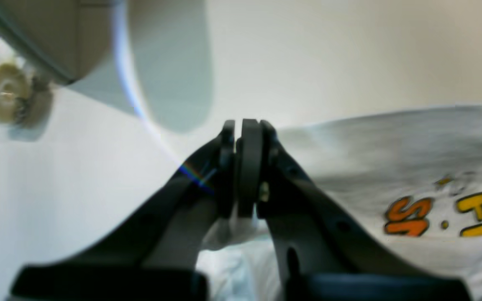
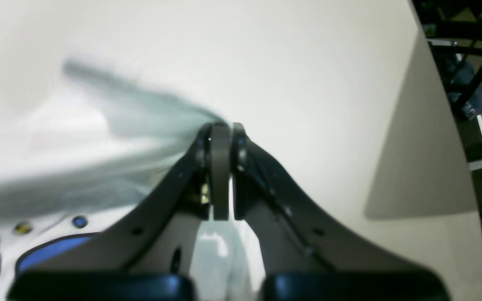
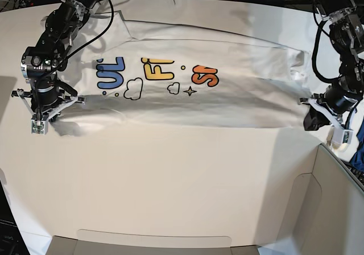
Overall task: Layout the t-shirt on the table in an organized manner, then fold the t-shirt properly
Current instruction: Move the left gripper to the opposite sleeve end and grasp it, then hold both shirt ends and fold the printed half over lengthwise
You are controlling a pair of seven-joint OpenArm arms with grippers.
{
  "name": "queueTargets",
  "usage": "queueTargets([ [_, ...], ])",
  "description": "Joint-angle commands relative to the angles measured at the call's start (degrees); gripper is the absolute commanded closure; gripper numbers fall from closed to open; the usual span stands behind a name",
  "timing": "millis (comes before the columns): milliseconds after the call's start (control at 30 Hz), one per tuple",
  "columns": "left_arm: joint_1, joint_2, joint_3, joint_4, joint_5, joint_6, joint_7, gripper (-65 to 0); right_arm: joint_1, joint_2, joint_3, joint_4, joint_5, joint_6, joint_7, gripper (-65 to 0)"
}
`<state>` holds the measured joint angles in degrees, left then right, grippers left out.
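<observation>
We see the t-shirt (image 3: 187, 95) stretched print-up across the far half of the table (image 3: 170, 181), pulled taut between our arms. Our left gripper (image 1: 243, 167) is clenched on white cloth at one end, and our right gripper (image 2: 220, 167) is clamped on the opposite end.

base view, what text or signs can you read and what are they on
"FI" in yellow, on the t-shirt print.
"UL" in blue, same print, partly cut by a fold.
Orange letters, same print: an "S" and part of another letter show.
Nothing readable elsewhere.
</observation>
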<state>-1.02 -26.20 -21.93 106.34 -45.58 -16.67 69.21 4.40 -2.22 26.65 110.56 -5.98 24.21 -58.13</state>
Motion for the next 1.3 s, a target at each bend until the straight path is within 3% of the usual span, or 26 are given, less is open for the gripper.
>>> queueTargets([
  [0,-0.1,-1.0,-0.4,1.5,-0.2,-0.1,-1.2,0.0,0.8,0.2,0.7,0.4,0.0,-0.5,1.5,0.0],
  [333,7.2,-2.5,-0.5,4.3,-0.1,-0.1,-1.4,0.0,-4.4,0.6,1.2,0.6,0.4,-0.2,1.8,0.0],
  [500,10.0,-3.5,-0.6,4.3,-0.3,-0.1,-1.8,0.0,-9.4,3.5,1.3,0.6,7.4,-0.3,1.8,0.0],
  [600,11.9,-3.8,-0.6,4.3,-0.1,-0.1,-4.4,0.0,-12.2,4.1,1.3,0.6,8.5,-0.4,1.8,0.0],
  [733,14.2,-5.2,0.0,4.3,-0.1,-0.1,-5.6,0.0,-15.5,3.8,1.3,0.7,8.7,-0.4,1.8,0.0],
  [1267,15.6,-5.2,0.2,4.2,0.0,-0.1,-5.3,0.0,-22.4,2.3,1.1,5.5,8.8,-0.4,1.5,0.0],
])
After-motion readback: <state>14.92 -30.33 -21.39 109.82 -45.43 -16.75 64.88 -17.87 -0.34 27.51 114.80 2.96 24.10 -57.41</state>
